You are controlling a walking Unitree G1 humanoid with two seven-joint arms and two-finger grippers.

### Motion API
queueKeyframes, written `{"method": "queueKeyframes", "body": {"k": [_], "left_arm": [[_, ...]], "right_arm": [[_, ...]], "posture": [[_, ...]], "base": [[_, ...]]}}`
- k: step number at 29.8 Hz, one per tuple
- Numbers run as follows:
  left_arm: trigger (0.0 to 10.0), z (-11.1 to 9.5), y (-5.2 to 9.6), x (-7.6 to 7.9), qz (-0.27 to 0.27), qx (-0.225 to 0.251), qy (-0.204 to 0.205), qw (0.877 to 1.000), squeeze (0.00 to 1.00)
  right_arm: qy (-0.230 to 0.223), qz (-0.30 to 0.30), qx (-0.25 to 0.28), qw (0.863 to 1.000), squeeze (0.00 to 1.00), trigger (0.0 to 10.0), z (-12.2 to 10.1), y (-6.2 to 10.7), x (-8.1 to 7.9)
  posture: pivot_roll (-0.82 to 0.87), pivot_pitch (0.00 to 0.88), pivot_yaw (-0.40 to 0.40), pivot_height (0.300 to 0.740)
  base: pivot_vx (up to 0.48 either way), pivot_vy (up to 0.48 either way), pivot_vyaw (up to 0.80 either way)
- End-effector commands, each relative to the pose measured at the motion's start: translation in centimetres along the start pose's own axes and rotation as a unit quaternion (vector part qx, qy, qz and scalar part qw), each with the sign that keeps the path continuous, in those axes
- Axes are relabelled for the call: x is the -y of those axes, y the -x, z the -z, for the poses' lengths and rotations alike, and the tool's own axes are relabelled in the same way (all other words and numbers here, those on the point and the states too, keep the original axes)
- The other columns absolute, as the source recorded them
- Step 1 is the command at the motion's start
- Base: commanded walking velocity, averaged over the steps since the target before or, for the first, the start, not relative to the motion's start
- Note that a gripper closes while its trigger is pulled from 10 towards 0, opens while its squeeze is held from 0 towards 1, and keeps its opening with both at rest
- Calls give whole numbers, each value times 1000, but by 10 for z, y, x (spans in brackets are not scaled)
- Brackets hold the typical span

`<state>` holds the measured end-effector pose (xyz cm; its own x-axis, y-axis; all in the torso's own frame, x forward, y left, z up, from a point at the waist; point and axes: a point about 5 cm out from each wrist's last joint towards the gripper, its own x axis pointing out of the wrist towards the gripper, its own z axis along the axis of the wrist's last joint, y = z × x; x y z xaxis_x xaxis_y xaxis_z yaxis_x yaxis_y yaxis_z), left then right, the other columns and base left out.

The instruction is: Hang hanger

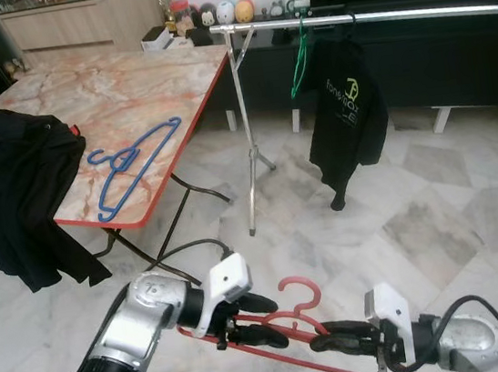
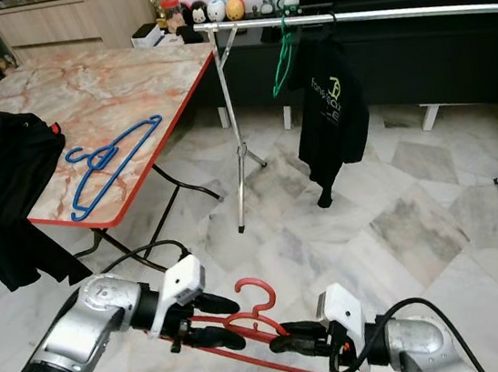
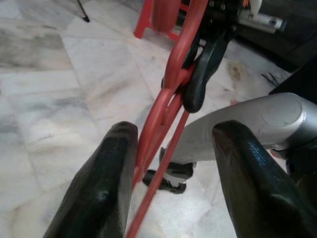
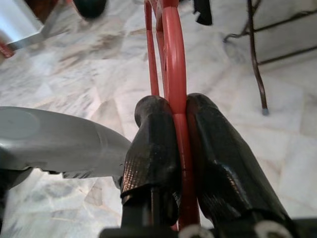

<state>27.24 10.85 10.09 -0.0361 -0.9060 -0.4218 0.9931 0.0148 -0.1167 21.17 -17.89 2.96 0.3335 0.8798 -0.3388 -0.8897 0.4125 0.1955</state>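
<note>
A red hanger (image 1: 300,295) is held low over the floor in front of me, hook upward. My right gripper (image 4: 178,106) is shut on its shoulder, beside the neck, the red bar pinched between both fingers. My left gripper (image 1: 254,321) is open, its fingers (image 3: 106,173) set wide apart on either side of the hanger's red bars (image 3: 168,84). The two grippers face each other, a short way apart. Farther ahead stands a silver clothes rail (image 1: 373,15) on a thin stand, where a black T-shirt (image 1: 345,114) hangs beside an empty green hanger (image 1: 299,65).
A marble-topped folding table (image 1: 125,83) with a red rim stands to the left. On it lie a blue hanger (image 1: 131,160) and a black garment (image 1: 11,190) draped over its edge. A dark TV cabinet (image 1: 451,49) runs behind the rail. Marble floor lies between me and the rail.
</note>
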Motion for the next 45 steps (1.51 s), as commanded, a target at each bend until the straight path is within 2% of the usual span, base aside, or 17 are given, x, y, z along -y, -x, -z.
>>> {"method": "queueKeyframes", "body": {"k": [1,7,8,13,15,16,18,21,23,24,29,30,31,32,33,41,45], "left_arm": [[10000,-1,9,-4,-17,-1,-1,1000,1000],[10000,15,19,-16,-91,-18,18,995,953],[10000,24,25,-23,-144,-18,37,989,0],[10000,50,38,-33,-248,-40,77,965,0],[10000,75,43,-32,-312,-62,115,941,0],[10000,75,43,-32,-312,-62,115,941,0],[10000,94,43,-29,-355,-63,159,919,0],[10000,105,42,-26,-378,-72,182,905,0],[10000,120,39,-21,-396,-85,207,891,0],[10000,137,36,-12,-417,-110,231,872,0],[10000,169,29,11,-458,-151,291,826,0],[10000,179,26,20,-467,-157,320,809,0],[10000,184,25,26,-470,-166,330,802,0],[10000,187,24,29,-471,-172,334,798,0],[10000,191,23,33,-475,-179,341,792,0],[10000,213,11,64,-475,-205,398,758,0],[10000,212,7,64,-475,-205,397,758,0]], "right_arm": [[-1,14,-3,1000,0,0,4,1,2],[-22,42,-28,998,0,0,22,2,1],[-27,79,-42,996,0,0,33,3,4],[-42,195,-61,978,0,0,52,7,15],[-83,281,-68,954,0,0,69,11,17],[-83,281,-68,954,0,0,69,11,17],[-132,370,-80,916,0,0,84,16,19],[-150,415,-81,894,0,0,90,19,19],[-184,473,-77,858,0,0,97,25,20],[-228,532,-72,812,0,0,106,32,19],[-290,590,-110,745,0,0,129,38,3],[-303,594,-124,735,0,3098,135,36,-4],[-312,591,-123,734,0,6549,137,34,-8],[-317,589,-121,734,0,6549,138,32,-9],[-320,583,-120,737,0,10000,138,29,-11],[-303,575,-154,744,0,10000,140,18,-16],[-298,583,-152,740,0,10000,139,18,-15]], "posture": [[-54,0,55,740],[-57,0,57,740],[-58,0,58,740],[-58,0,54,740],[-55,0,55,740],[-55,0,55,740],[-50,0,57,740],[-54,0,59,740],[-55,0,60,740],[-60,0,61,740],[-66,0,58,740],[-61,0,54,740],[-60,0,54,740],[-60,0,54,740],[-63,0,54,740],[-81,0,56,740],[-73,0,52,740]], "base": [[0,0,0],[0,0,0],[0,0,0],[0,0,0],[0,0,0],[0,0,0],[0,0,0],[0,0,0],[0,0,0],[0,0,0],[0,0,0],[0,0,0],[0,0,0],[0,0,0],[0,0,0],[64,0,0],[318,0,0]]}}
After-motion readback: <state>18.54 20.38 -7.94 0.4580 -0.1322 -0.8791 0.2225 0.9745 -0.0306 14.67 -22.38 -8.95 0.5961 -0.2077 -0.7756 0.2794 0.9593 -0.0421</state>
